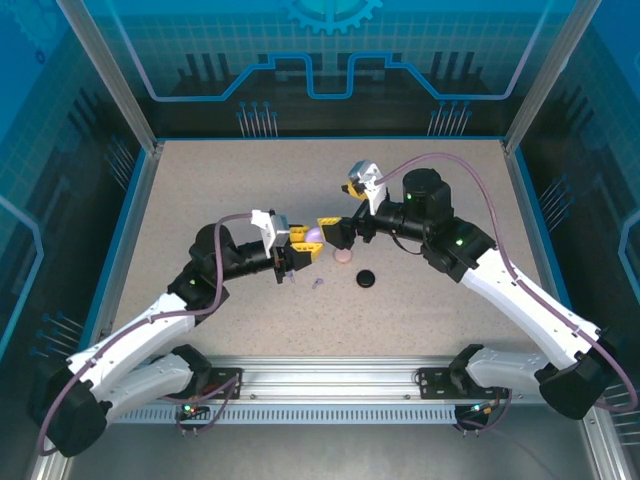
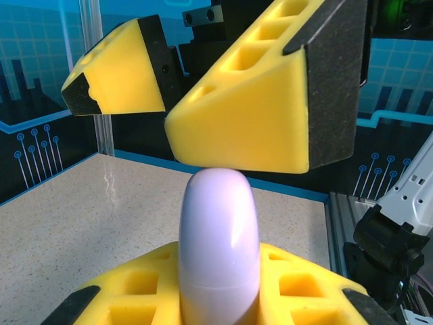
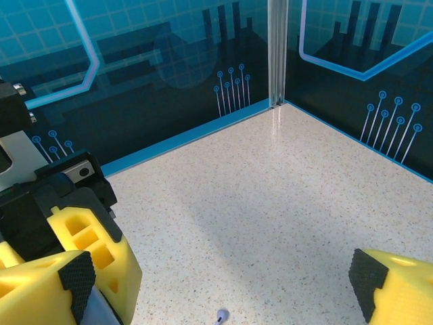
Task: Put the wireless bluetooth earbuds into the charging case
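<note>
Our left pincer point(image 1: 299, 247) is clenched on a lilac case point(image 2: 218, 250) that sticks out past its fingertips. Our right pincer point(image 3: 223, 281) is spread wide, one finger right at the case's tip. A lilac earbud point(image 3: 221, 315) lies on the table point(image 3: 284, 203) beneath it.

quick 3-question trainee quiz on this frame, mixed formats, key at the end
1. True or false: the right gripper is open.
2. The left gripper holds: A a cup, B the lilac case, C nothing.
3. Top view: which lies nearer that case, the pink disc or the black disc?
Key: 1 true; 2 B; 3 pink.
</note>
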